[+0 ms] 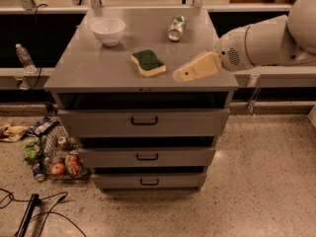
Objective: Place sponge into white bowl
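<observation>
The sponge [148, 62], dark green on top with a pale yellow body, lies flat near the middle of the grey cabinet top [98, 68]. The white bowl [108, 31] stands upright at the back left of the top, apart from the sponge. My cream-yellow gripper [180, 75] reaches in from the right above the top's front right part. Its tip is a short way to the right of the sponge and does not touch it. It holds nothing that I can see.
A silver-green drink can [176, 28] lies on its side at the back right of the top. The cabinet has three drawers [144, 121] below. A water bottle [23, 57] stands on a ledge at left. Litter and a wire basket [54, 154] lie on the floor at left.
</observation>
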Robot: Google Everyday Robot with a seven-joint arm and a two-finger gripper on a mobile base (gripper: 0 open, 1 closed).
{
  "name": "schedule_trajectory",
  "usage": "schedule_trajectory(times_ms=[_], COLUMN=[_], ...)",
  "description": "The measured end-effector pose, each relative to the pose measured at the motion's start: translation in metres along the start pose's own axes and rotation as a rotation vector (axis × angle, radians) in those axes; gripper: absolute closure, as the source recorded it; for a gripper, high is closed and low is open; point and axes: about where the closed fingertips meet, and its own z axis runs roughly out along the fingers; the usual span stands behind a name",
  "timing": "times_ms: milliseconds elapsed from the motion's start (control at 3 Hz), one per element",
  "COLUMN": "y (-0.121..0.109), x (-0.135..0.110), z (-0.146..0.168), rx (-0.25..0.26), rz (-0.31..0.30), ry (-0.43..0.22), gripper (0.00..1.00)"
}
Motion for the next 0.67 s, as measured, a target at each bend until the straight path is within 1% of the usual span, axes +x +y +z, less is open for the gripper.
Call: schedule_trajectory(times_ms=[333,667], y=[0.000,-0.005], x=[-0.015,-0.035], z=[0.026,0.055], rx=[-0.005,-0.017], rz=[0.016,0.009], ry=[-0.082,-0.182], gripper=[0.00,0.00])
